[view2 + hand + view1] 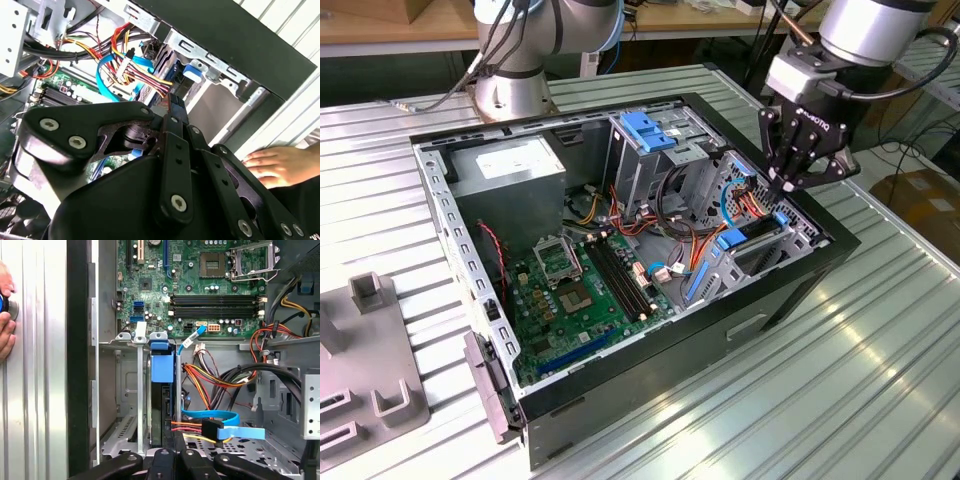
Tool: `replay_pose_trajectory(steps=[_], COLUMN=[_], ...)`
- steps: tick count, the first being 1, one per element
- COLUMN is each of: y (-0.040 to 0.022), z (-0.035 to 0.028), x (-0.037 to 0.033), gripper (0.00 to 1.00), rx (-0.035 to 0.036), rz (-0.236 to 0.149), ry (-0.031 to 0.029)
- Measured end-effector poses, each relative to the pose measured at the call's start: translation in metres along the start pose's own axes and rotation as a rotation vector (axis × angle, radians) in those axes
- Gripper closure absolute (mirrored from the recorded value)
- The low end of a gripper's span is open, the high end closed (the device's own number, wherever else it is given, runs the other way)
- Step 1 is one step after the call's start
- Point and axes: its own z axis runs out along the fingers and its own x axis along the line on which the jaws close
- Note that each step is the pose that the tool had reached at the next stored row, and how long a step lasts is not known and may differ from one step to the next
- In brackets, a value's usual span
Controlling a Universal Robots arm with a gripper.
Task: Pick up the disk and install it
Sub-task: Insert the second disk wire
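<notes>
Fingers of the gripper (788,186) stood drawn together over the drive bay at the exterior view's right of the open computer case (650,395), their tips down among the cables; whether they pinched anything between them could not be told, since the linkage hid the tips in both wrist views. In the first wrist view the disk (162,405) sat on edge in the grey metal bay (125,390), its dark body dropped into the slot and the blue plastic end of its carrier up at the bay's mouth, just beside the bundle of red, yellow and orange power wires (210,380) and the flat blue data cable (220,417). Judged from that, the drive looked seated or nearly so, and the work in hand was the final push home. Doing it well would call for pressing straight along the rails, square to the slot, keeping the fingertips off the loose wires so none got trapped. A person's hand (280,165) rested on the ribbed table beside the case, near enough to mind.
</notes>
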Motion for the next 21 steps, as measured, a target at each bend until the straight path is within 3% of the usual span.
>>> replay_pose_trajectory(steps=[4, 6, 9, 11, 21], y=[-0.0003, -0.0003, -0.0003, -0.0003, -0.0002], z=[-0.0056, -0.0061, -0.006, -0.006, -0.006], x=[-0.0003, -0.0015, -0.0017, -0.0017, -0.0018], gripper=[0.9, 0.9, 0.9, 0.9, 0.9], rx=[0.0, 0.0, 0.0, 0.0, 0.0006], rz=[0.0, 0.0, 0.0, 0.0, 0.0], ry=[0.002, 0.0092, 0.0105, 0.0189, 0.0184])
